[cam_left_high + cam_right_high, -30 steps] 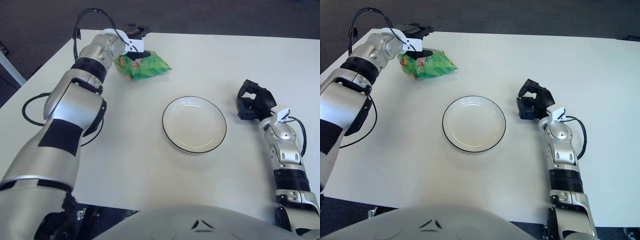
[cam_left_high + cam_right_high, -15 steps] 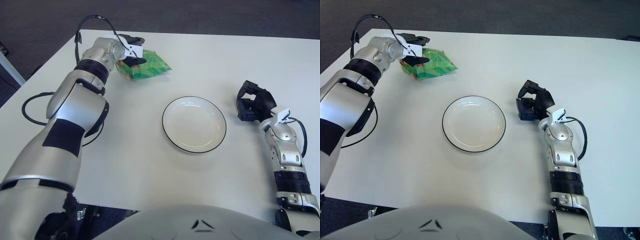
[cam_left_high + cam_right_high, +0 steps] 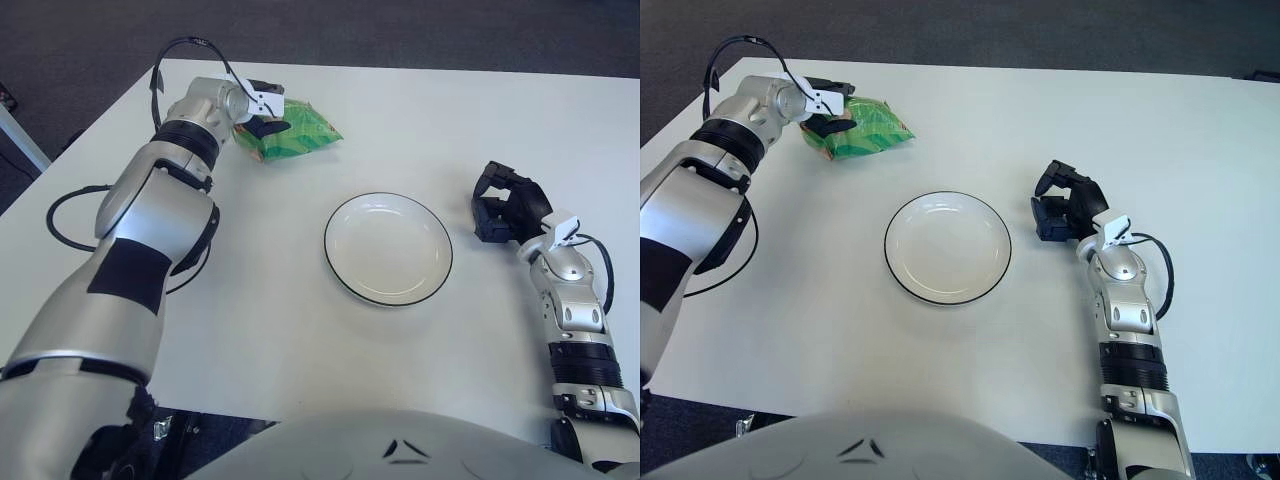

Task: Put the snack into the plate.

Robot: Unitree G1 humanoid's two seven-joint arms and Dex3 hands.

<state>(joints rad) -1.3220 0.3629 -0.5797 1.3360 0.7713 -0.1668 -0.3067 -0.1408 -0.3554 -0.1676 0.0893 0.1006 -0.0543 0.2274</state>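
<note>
- The snack point(image 3: 290, 132), a green crinkled bag, lies on the white table point(image 3: 300, 330) at about 10 o'clock from the plate point(image 3: 388, 248), well apart from it and near the table's far left corner.
- The left hand point(image 3: 262, 110) sits at the bag's left end, at 9 o'clock on the bag. Its dark fingers point(image 3: 833, 124) are wide open over that end of the bag, 1 above the wrapper and 1 toward its near side.
- The bag appears to be down on the table.
- The plate is round and white with a thin dark rim. It sits near the middle of the table with nothing in it.
- The right hand point(image 3: 507, 203) shows at 3 o'clock from the plate, just beside its rim and not touching it. Its black fingers are curled together and hold nothing.
- A black cable point(image 3: 65, 210) loops beside the left arm, at 9 o'clock from the plate.
</note>
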